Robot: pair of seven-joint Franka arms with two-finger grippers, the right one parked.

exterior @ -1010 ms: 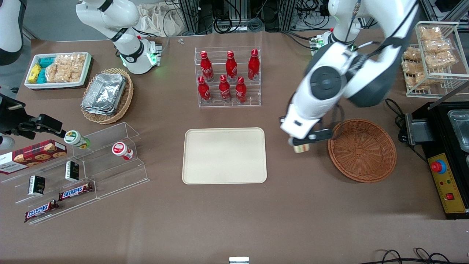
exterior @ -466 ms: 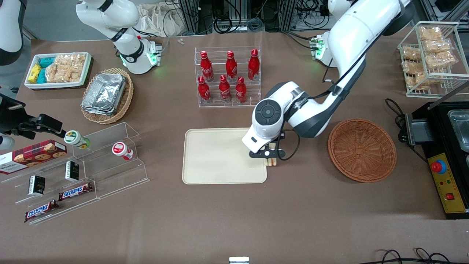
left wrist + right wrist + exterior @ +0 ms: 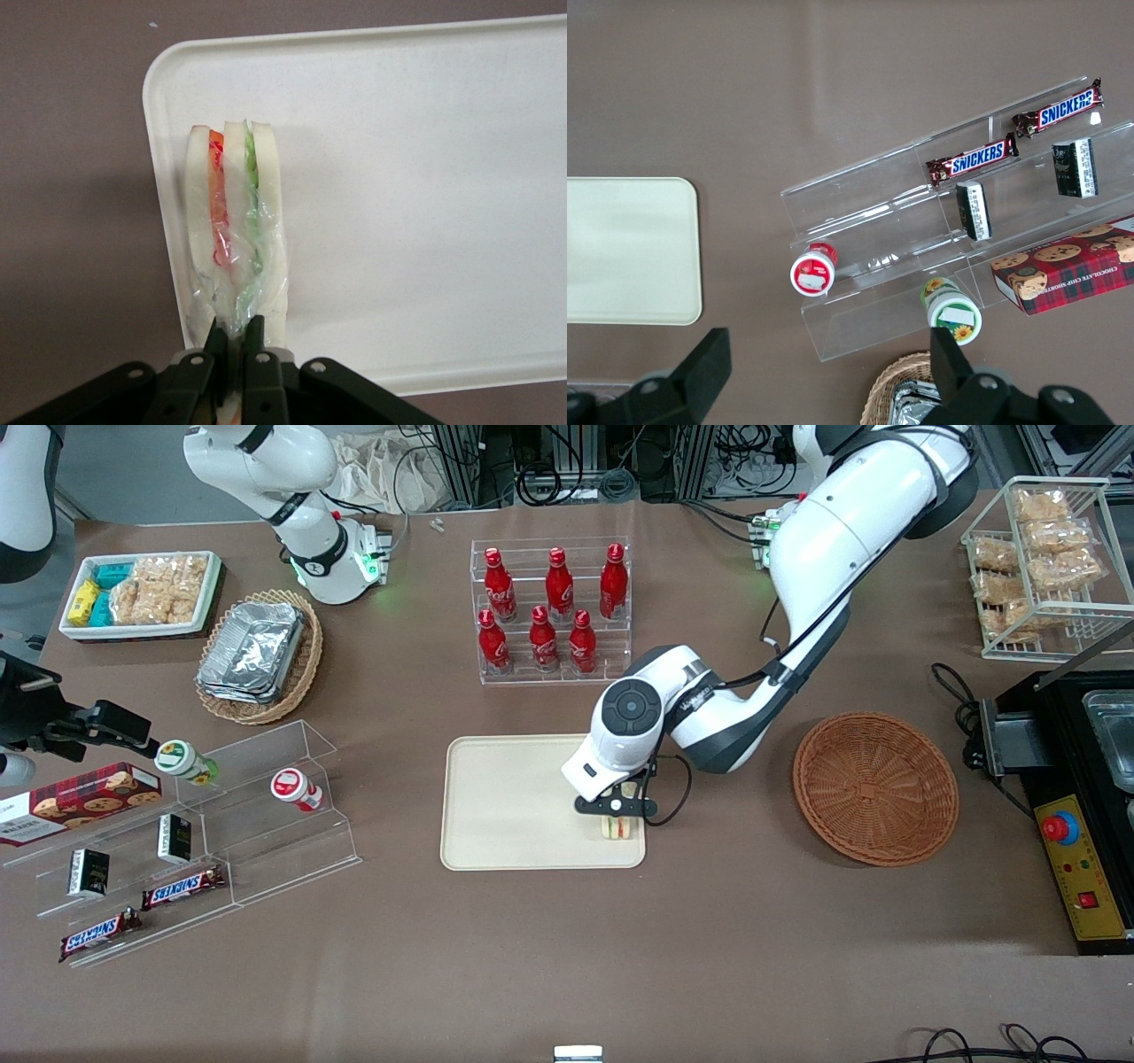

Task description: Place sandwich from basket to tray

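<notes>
Wrapped sandwich pinched in my gripper jaws, low over tray corner nearest basket; held so release drops it inside rim.

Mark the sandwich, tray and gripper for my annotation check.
sandwich [image 3: 235,239], left wrist view, wrapped filling layers.
tray [image 3: 505,797], front view, bare floor.
gripper [image 3: 232,354], left wrist view, between the jaws, shut on the sandwich above the tray.
</notes>
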